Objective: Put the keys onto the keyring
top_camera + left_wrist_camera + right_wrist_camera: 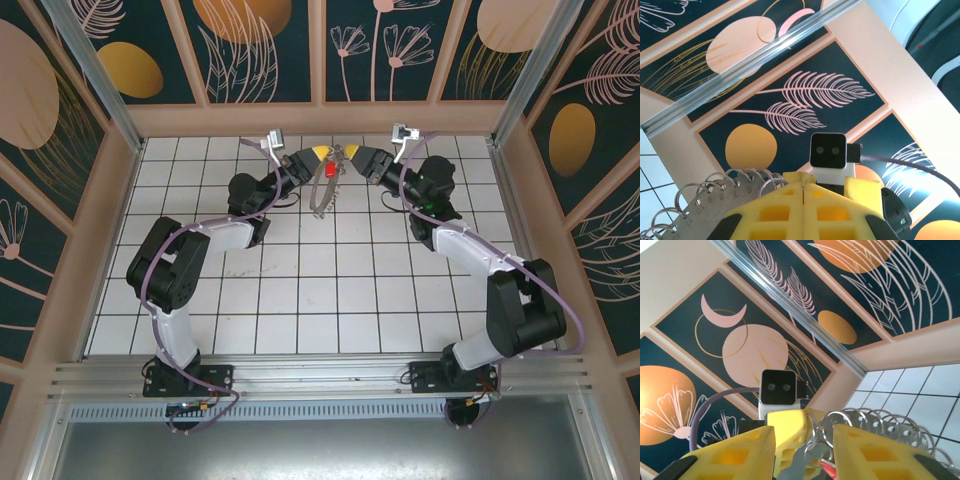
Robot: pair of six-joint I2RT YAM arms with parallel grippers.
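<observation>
The keyring (pixel 321 196) hangs between the left fingers (pixel 320 152) and right fingers (pixel 362 156), above the table (pixel 300 292)

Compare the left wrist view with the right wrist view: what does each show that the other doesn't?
Left wrist: the left gripper with its fingers pressed shut, and numbers stamped on the keyring's flat plate. Right wrist: the right gripper with its fingers apart, and the red key low in the gap. Both: the keyring's wire loops, the opposite arm's camera and the patterned wall panels.
</observation>
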